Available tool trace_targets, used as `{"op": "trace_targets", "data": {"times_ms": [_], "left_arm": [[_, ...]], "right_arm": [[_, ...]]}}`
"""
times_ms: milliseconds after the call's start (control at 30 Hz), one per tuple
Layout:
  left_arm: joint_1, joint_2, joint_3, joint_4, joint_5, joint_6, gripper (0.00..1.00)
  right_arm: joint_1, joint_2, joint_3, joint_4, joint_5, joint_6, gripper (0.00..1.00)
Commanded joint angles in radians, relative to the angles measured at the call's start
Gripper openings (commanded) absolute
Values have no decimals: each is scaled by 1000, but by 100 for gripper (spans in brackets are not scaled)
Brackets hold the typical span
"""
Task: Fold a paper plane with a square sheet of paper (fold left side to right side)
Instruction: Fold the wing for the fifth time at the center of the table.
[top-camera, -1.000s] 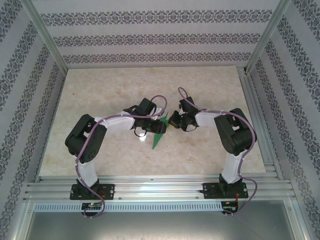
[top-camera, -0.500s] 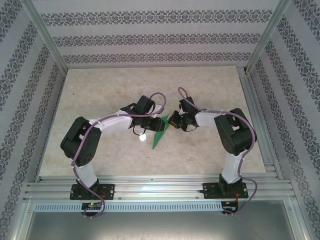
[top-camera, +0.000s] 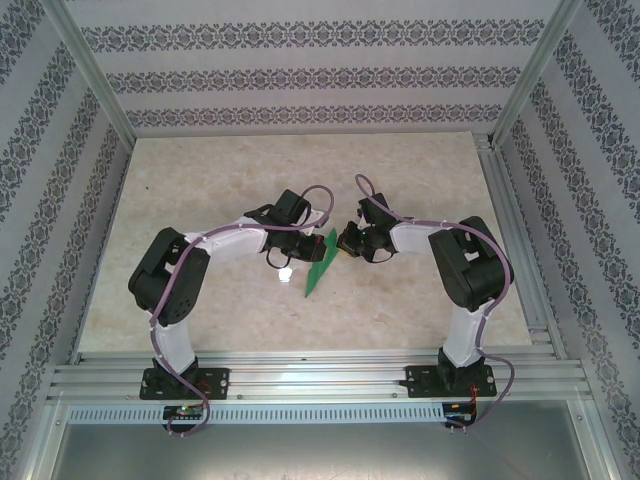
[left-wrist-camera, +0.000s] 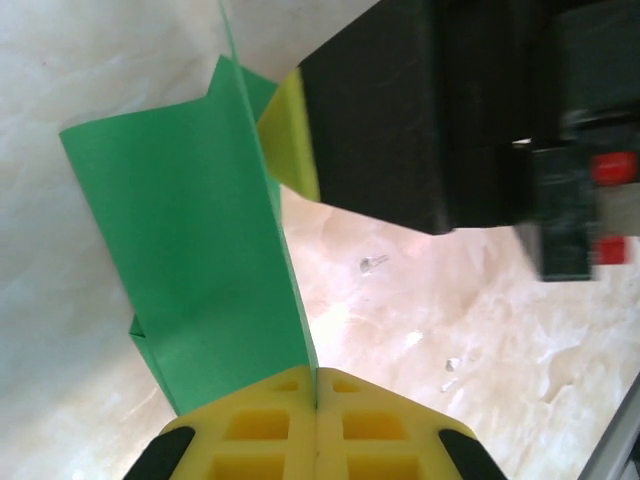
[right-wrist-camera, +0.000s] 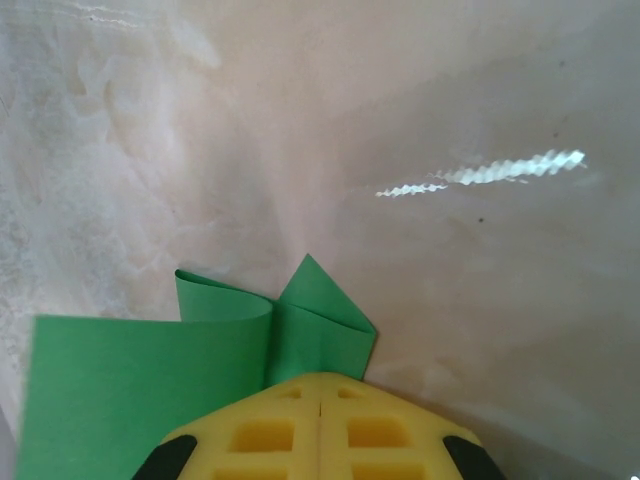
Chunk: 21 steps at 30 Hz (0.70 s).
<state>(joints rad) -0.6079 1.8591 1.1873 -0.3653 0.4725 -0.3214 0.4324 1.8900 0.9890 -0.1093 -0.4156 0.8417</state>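
Observation:
The bright green paper (top-camera: 319, 265), folded into a narrow creased shape, lies at mid-table between both arms, its point toward the near edge. My left gripper (top-camera: 308, 248) is shut on it: in the left wrist view a green flap (left-wrist-camera: 190, 250) stands upright and runs into the seam of the closed yellow pads (left-wrist-camera: 260, 430). My right gripper (top-camera: 341, 244) pinches the other end, its pads (right-wrist-camera: 380, 435) closed over a folded corner (right-wrist-camera: 320, 320) with a curled layer beside it. The right gripper's black body (left-wrist-camera: 400, 110) sits close in front of my left one.
The paper rests on a pale marble-patterned tabletop (top-camera: 230, 170). Aluminium frame rails (top-camera: 520, 260) run along the right side and near edge. Patterned walls enclose the table. Open surface lies behind and to both sides of the grippers.
The left arm's elbow swung out left, then back, and its gripper shifted slightly with the paper flap, which now looks more upright. The right arm has stayed put.

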Motion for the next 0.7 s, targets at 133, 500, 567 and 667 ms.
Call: {"op": "trace_targets", "data": {"times_ms": [133, 500, 567, 667], "left_arm": [[29, 56, 29, 3, 55, 45, 6], [49, 104, 50, 9, 66, 60, 8], [52, 111, 52, 8, 66, 64, 8], [56, 121, 60, 8, 66, 66, 8]], "right_arm": [[18, 44, 9, -98, 47, -30, 3], [20, 43, 0, -106, 51, -40, 3], [20, 43, 0, -108, 51, -42, 3], [22, 44, 0, -109, 53, -44, 3]]}}
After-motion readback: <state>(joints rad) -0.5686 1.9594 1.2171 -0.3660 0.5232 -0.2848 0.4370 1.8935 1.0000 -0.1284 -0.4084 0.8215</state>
